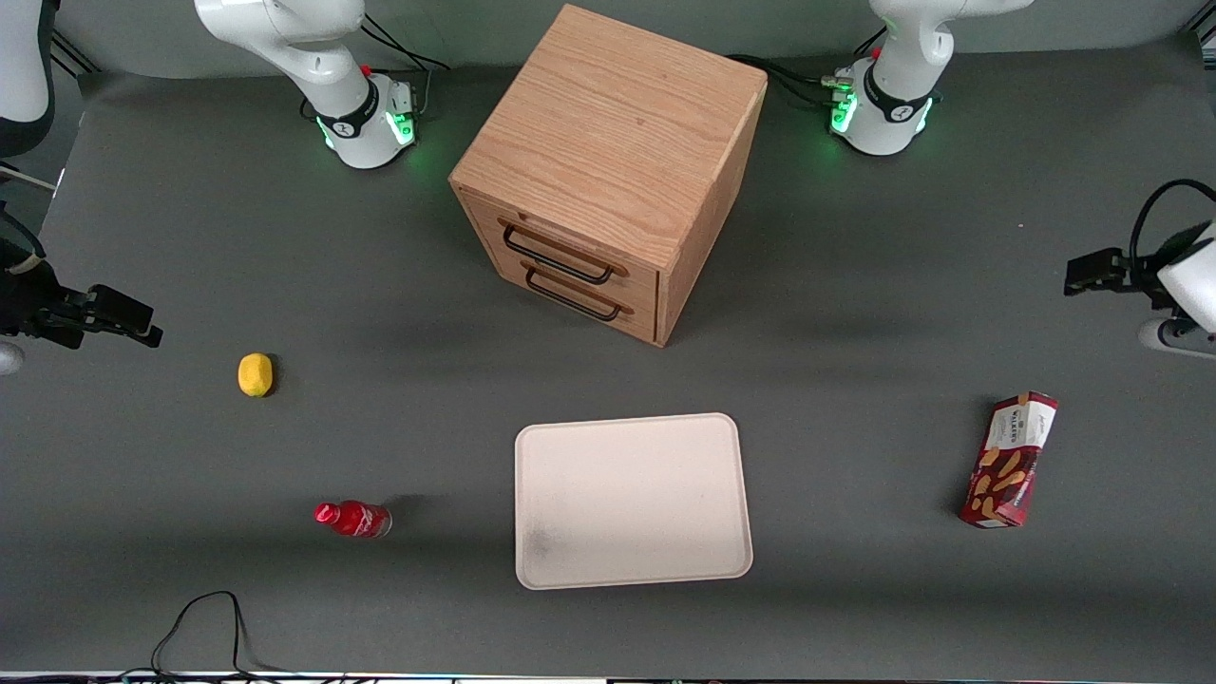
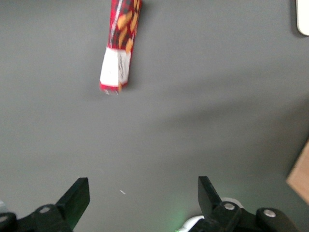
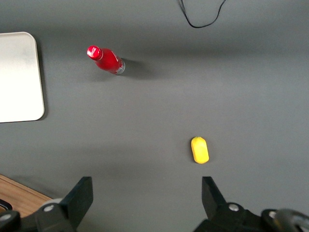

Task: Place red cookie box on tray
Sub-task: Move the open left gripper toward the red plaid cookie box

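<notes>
The left arm's gripper (image 2: 140, 200) hangs above bare table at the working arm's end, fingers (image 2: 77, 195) spread wide with nothing between them; in the front view its white body is partly cut off by the frame edge, but its dark fingers read clearly. The box (image 1: 1010, 460) lies on the table (image 1: 855, 380) nearer the front camera than the gripper, white end panel pointing toward the gripper; the wrist view blurs the panel's lettering and cuts off the box's other end. The tray (image 1: 632, 500) sits well apart from the box, mid-table, with a faint smudge, possibly dirt, near one corner. A wooden cabinet (image 1: 608, 171) with two handled drawers stands farther from the camera than the tray. Toward the parked arm's end lie a small red bottle (image 1: 353, 519) and a yellow, lemon-like object (image 1: 255, 374).
</notes>
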